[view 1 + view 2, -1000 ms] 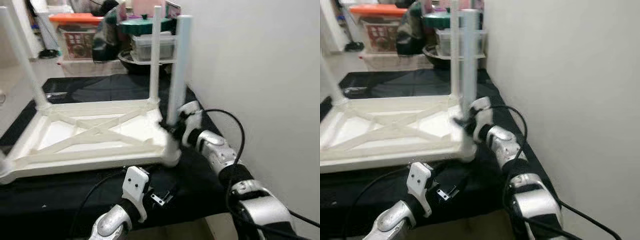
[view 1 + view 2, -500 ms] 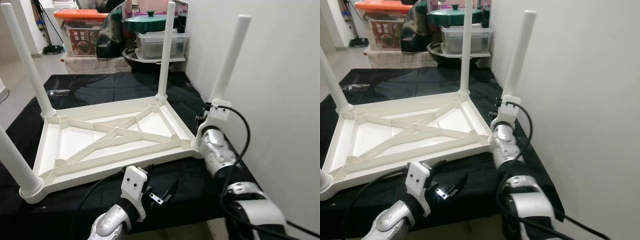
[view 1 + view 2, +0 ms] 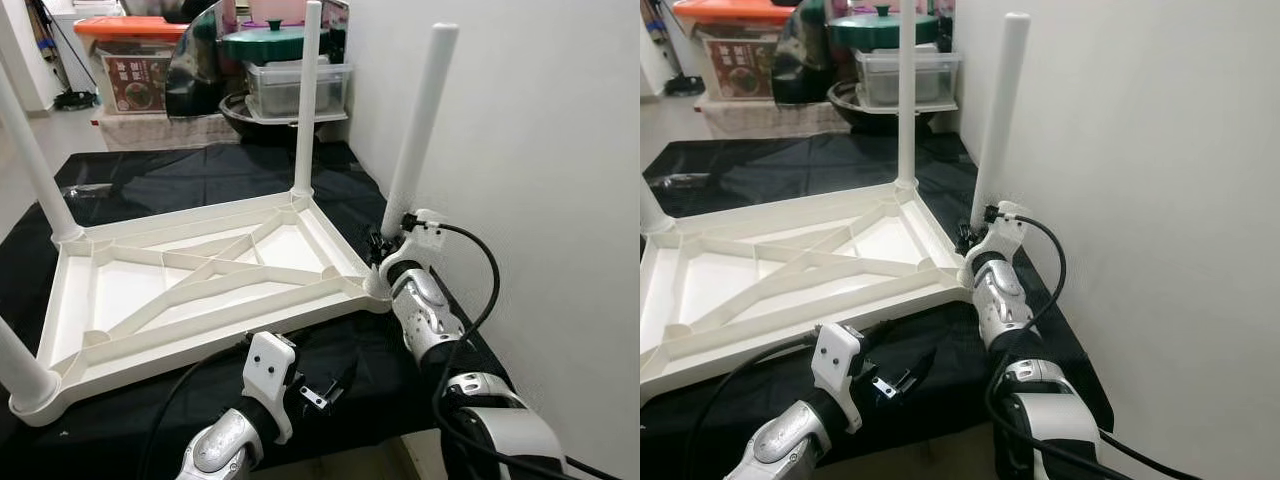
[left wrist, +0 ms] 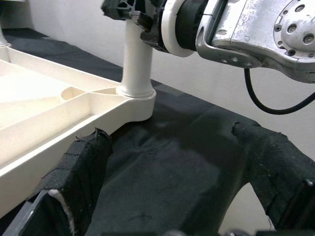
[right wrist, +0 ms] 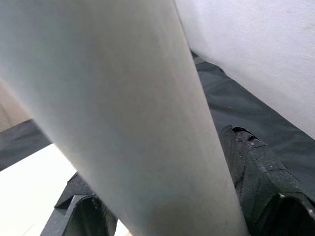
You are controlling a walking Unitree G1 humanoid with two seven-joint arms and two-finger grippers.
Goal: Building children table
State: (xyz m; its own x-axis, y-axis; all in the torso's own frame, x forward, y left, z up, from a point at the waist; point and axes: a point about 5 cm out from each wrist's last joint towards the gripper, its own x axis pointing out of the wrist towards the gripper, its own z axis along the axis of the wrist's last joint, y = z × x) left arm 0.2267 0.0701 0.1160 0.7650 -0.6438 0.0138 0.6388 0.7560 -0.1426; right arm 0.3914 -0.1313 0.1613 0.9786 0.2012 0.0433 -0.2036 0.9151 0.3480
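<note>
The children's table lies upside down on the black cloth; from the head views, its near-right leg leans less than half a second ago, nearly seated. The right wrist view shows the right gripper clamped round that leg. In the left wrist view, the left gripper hangs wide, empty.

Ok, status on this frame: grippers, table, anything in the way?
Right gripper around the near-right table leg, low by its socket. Left gripper open, idle above the black cloth. Table upside down, legs up. Wall close beside.
</note>
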